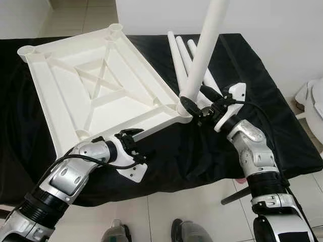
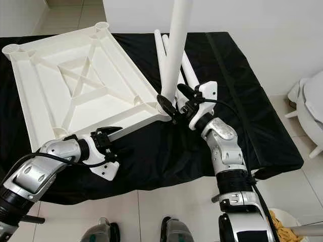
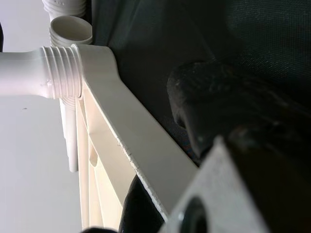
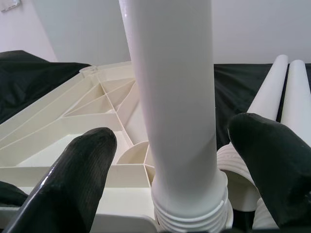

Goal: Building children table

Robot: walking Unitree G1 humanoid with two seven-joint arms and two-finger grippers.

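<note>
No readable text, labels, brand marks, numbers or signs anywhere in these views. The white plastic parts and the black cloth carry no lettering that can be made out.

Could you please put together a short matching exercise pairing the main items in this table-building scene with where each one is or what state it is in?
Column one:
1. tabletop
2. upright leg
3. spare legs
4. left pincer

Column two:
A. lying side by side on the black cloth
B. standing in a corner socket, with the right pincer at its base
C. open around the tabletop's near edge
D. upside down, ribbed underside facing up

Pairs: 1-D, 2-B, 3-A, 4-C
</note>
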